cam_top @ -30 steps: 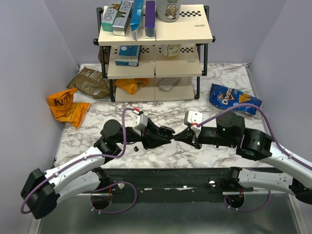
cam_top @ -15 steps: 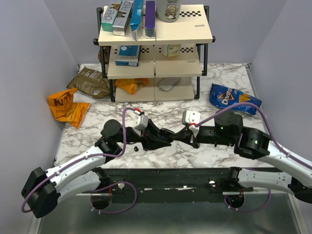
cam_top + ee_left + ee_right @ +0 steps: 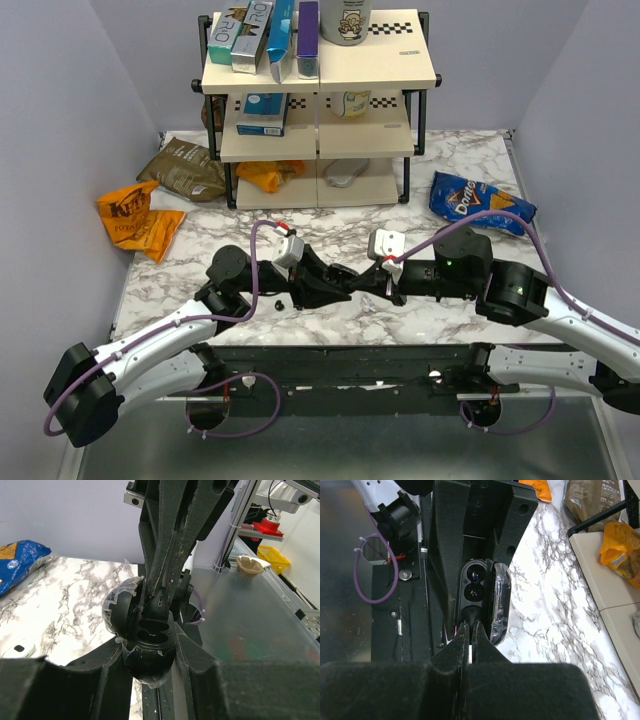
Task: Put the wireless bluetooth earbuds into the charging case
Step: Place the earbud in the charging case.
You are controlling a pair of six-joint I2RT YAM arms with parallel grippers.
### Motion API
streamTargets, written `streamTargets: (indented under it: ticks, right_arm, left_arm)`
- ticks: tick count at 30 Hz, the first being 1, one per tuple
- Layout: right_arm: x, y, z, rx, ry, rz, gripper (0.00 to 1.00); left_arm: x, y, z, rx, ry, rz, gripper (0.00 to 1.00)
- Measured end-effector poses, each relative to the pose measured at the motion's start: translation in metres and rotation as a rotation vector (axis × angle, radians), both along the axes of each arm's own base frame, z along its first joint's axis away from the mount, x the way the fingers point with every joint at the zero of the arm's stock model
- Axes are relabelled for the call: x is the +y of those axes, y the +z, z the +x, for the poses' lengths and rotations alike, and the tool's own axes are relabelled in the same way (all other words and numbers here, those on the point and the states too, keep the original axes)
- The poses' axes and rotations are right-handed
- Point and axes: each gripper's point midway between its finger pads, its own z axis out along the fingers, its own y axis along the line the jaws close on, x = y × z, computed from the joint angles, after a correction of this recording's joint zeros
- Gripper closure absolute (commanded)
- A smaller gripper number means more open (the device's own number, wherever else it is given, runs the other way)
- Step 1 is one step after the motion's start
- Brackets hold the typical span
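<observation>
My left gripper (image 3: 335,282) is shut on the open charging case (image 3: 150,645) and holds it above the table. The case is glossy black and its lid (image 3: 119,611) is swung open to one side. In the right wrist view the case (image 3: 474,587) shows two round wells, with the lid (image 3: 500,605) at their right. My right gripper (image 3: 362,280) meets the case tip to tip. It (image 3: 470,630) is shut on one black earbud (image 3: 471,614) at the mouth of the nearest well. That earbud also shows in the left wrist view (image 3: 160,601). A second tiny black earbud (image 3: 279,301) lies on the table left of the left gripper.
A wooden shelf rack (image 3: 318,110) with boxes stands at the back. A blue chip bag (image 3: 478,203) lies at the right. An orange bag (image 3: 138,218) and a brown bag (image 3: 185,168) lie at the left. The table's front edge (image 3: 350,345) runs just below the grippers.
My right gripper has moved left with the earbud until its tips reach the open case. The left gripper has kept the case nearly still.
</observation>
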Motion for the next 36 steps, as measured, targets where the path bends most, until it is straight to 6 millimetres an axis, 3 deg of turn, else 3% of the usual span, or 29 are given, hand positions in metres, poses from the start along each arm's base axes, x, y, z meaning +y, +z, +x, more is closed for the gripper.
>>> streamTargets:
  ticks: [10,23,26,32,34,36]
  right_arm:
    - [0.000,0.000,0.002,0.002,-0.015,-0.001,0.68]
    - [-0.001,0.005,0.003,0.015,-0.038,0.010,0.57]
    - [-0.010,0.017,0.002,0.009,-0.064,0.051,0.53]
    - [-0.054,0.056,0.011,-0.046,-0.237,0.245,0.53]
    - [-0.059,0.050,0.021,-0.031,-0.312,0.271,0.53]
    - [-0.051,0.027,0.035,0.014,-0.389,0.250,0.55]
  left_arm:
    - [0.000,0.000,0.000,0.000,-0.002,0.001,1.00]
    - [0.001,0.003,0.003,-0.008,0.021,-0.010,1.00]
    - [0.004,0.006,0.005,-0.024,0.051,-0.016,1.00]
    - [0.018,0.012,0.011,-0.057,0.147,-0.032,1.00]
    - [0.028,0.015,0.015,-0.065,0.208,-0.039,1.00]
    - [0.039,0.019,0.016,-0.076,0.267,-0.048,1.00]
